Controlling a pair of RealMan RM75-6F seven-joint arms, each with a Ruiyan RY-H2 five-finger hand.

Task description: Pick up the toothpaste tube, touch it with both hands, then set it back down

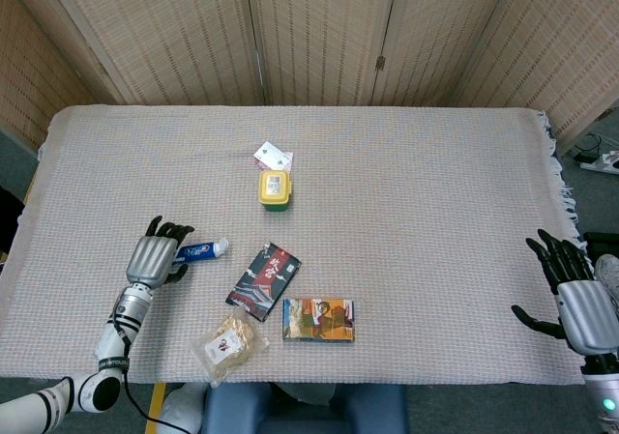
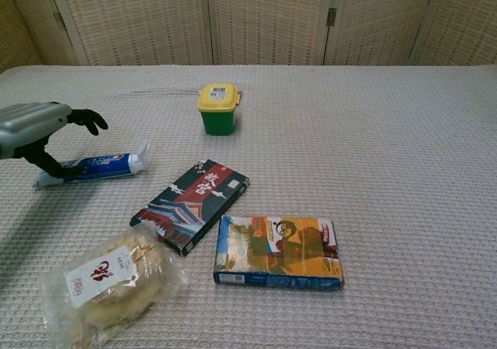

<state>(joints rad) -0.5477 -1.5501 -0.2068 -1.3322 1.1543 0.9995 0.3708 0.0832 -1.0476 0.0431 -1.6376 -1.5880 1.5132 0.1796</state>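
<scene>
The blue-and-white toothpaste tube [image 2: 97,166] lies flat on the woven cloth at mid-left of the frame, long axis roughly left-right with its white cap toward the dark patterned box [image 2: 191,205]. The left hand [image 2: 37,130] hovers over the tube's crimped end, fingers spread and holding nothing. The right hand [image 1: 571,297], also spread and empty, waits at the far lower right, well apart, so the left looks the one to lift.

Place: staged indoor test room
Far side: woven folding screen [image 1: 319,38]
Middle: cloth-covered table [image 1: 435,192] with scattered household goods
</scene>
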